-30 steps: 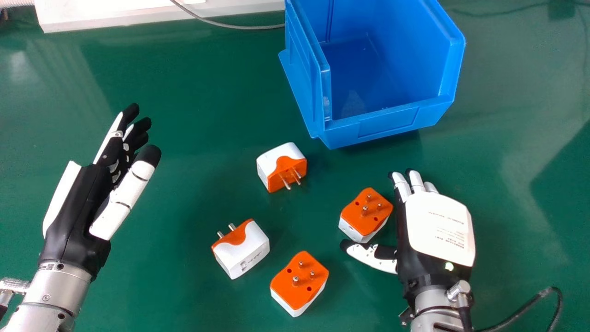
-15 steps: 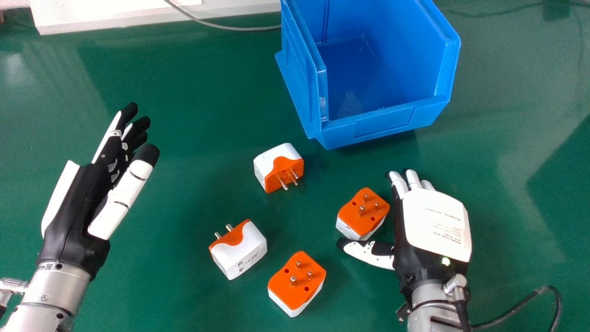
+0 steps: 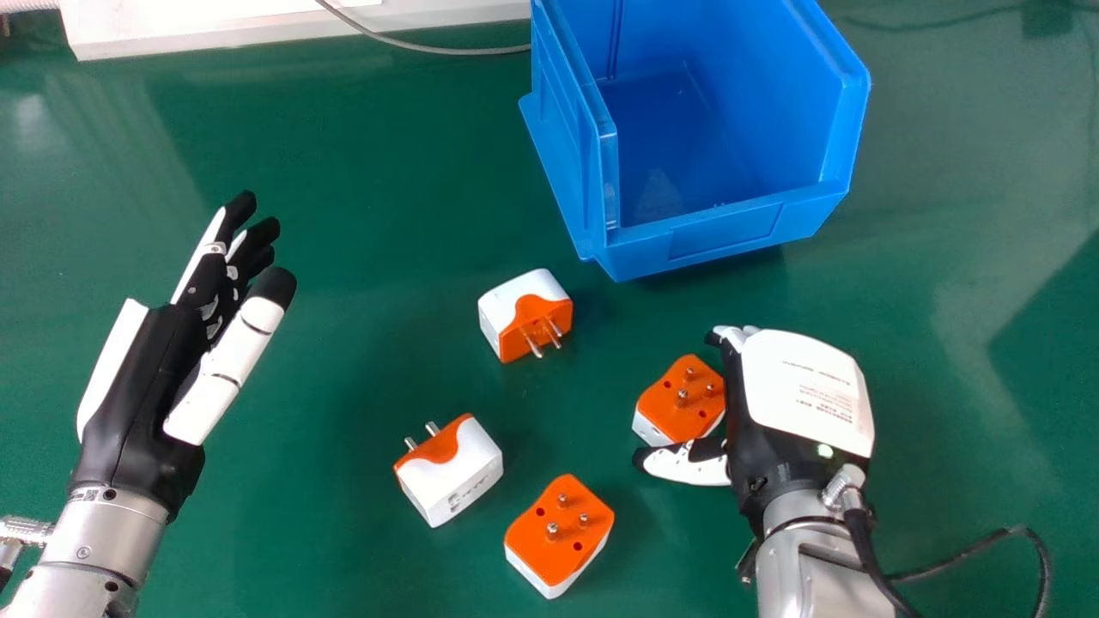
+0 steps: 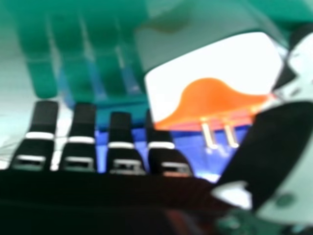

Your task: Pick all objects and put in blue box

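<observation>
Lying nearest on the table [image 3: 326,541], pins up, is one plug [image 3: 554,554]; a second plug [image 3: 451,474] is beyond it, leftward. Farther right, the right hand [image 3: 798,390] is spread, thumb and fingers apart around a third plug [image 3: 665,402]; touching, I can't tell. The left hand [image 3: 129,395] is straight-fingered, well apart. Beyond sit a fourth plug [image 3: 525,313], then the box [image 3: 725,236].

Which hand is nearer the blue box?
Right. The right hand is on the robot's side of the blue box, beside the rightmost orange-and-white plug adapter. The left hand is farther off, well out to the box's left.
</observation>
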You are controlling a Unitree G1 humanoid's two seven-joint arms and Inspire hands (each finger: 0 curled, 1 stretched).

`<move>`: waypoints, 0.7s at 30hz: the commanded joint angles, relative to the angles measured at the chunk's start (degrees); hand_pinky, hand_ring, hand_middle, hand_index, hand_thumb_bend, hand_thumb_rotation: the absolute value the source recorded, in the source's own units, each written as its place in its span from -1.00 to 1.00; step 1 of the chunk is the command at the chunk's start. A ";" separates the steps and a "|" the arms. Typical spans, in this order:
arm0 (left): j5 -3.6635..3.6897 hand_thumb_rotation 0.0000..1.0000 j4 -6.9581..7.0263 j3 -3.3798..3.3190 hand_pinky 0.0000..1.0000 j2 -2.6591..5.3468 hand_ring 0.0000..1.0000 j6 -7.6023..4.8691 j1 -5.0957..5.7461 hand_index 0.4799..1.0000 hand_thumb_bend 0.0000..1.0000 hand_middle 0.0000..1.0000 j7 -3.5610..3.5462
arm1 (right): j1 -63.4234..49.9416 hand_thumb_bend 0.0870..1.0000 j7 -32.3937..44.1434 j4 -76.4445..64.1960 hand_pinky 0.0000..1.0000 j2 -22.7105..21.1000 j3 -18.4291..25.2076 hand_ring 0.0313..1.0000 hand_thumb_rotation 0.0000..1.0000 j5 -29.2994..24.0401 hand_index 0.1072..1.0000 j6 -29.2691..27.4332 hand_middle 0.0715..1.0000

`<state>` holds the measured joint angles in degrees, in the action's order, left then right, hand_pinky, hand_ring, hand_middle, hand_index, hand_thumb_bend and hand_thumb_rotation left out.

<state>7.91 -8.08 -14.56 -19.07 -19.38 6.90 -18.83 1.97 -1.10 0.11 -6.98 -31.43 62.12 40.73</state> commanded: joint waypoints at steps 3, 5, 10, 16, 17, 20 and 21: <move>0.30 0.58 1.77 -0.46 0.88 -1.03 0.91 -0.08 -0.37 0.90 0.26 0.91 -0.09 | -0.47 -0.07 2.26 1.40 0.50 -0.70 -0.40 0.64 -0.38 0.64 0.56 0.79 0.71; 0.24 0.58 2.01 -0.44 0.88 -1.02 0.91 0.07 -0.32 0.90 0.26 0.90 -0.03 | -0.39 -0.06 2.26 1.52 0.49 -0.67 -0.38 0.64 -0.39 0.80 0.56 0.65 0.71; 0.16 0.58 2.40 -0.40 0.88 -1.00 0.90 0.59 -0.33 0.90 0.26 0.90 0.13 | -0.23 -0.06 1.96 1.36 0.47 -0.60 -0.39 0.62 -0.42 1.04 0.55 0.43 0.70; 0.18 0.57 3.32 -0.39 0.87 -1.00 0.90 1.51 -0.19 0.89 0.26 0.90 0.16 | 0.61 -0.06 3.49 1.01 0.42 -0.60 -0.67 0.59 -0.48 1.79 0.53 1.29 0.66; 0.20 0.57 3.43 -0.41 0.87 -1.01 0.90 1.65 -0.18 0.89 0.26 0.90 0.15 | 0.69 -0.05 3.78 0.93 0.42 -0.63 -0.72 0.58 -0.48 1.89 0.53 1.40 0.66; 0.06 0.57 4.27 -0.40 0.87 -0.98 0.90 2.22 0.06 0.89 0.25 0.90 0.26 | 1.24 -0.05 4.84 1.14 0.41 -0.99 -0.99 0.57 -0.47 2.54 0.52 1.56 0.65; -0.01 0.57 4.59 -0.38 0.87 -0.95 0.90 2.41 0.16 0.89 0.25 0.90 0.33 | 1.46 -0.05 5.24 1.14 0.41 -1.07 -1.04 0.57 -0.47 2.78 0.52 1.63 0.65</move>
<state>7.87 -5.35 -14.56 -19.15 -16.83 6.95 -18.69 4.07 2.74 -0.12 -6.98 -32.33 63.89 40.97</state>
